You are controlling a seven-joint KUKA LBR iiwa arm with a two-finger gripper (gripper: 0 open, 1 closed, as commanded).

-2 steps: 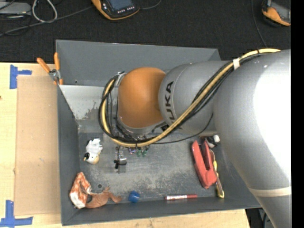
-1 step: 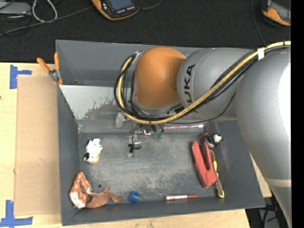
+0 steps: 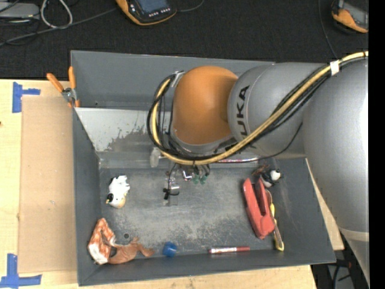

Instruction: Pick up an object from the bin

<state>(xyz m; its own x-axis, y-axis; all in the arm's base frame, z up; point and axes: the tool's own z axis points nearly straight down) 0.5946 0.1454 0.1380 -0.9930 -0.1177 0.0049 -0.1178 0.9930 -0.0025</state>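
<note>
Grey metal bin (image 3: 108,77), floor scuffed and dusty. Beyond far wall, dark floor with cables (image 3: 54,8). Gripper (image 3: 172,191) hangs under orange cover (image 3: 201,104), over bare middle of floor; released or clenched, cannot tell. White toy animal with black spots (image 3: 118,190) lies left of gripper, apart. Blue ball (image 3: 169,249) by near wall. Red tool (image 3: 257,209) at right, well apart.

Grey bin (image 3: 207,221): white toy animal (image 3: 118,191) seen at left; orange-white crumpled thing (image 3: 107,245) in near-left corner; blue ball (image 3: 169,249), red pen (image 3: 229,250) along near wall; red flat tool (image 3: 257,209) laid at right.
</note>
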